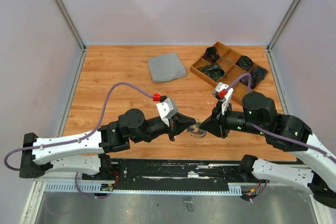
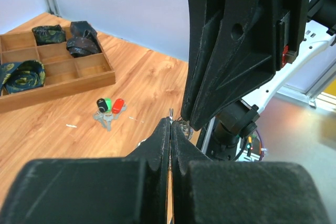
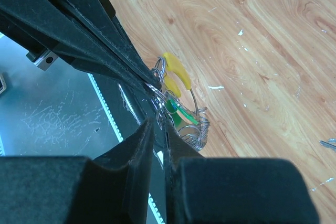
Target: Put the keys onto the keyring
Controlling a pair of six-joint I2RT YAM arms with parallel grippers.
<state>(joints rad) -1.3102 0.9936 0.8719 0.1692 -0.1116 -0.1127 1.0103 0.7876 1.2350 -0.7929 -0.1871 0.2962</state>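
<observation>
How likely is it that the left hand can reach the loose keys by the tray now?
Probably not yet: the left hand is shut on the keyring, tip to tip with the right hand. The loose keys lie uncovered; it must let go first.

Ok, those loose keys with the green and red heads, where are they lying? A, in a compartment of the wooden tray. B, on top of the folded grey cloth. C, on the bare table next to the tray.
C: in the left wrist view the loose keys lie on the wooden table, just outside the front wall of the wooden tray and not in any compartment.
</observation>
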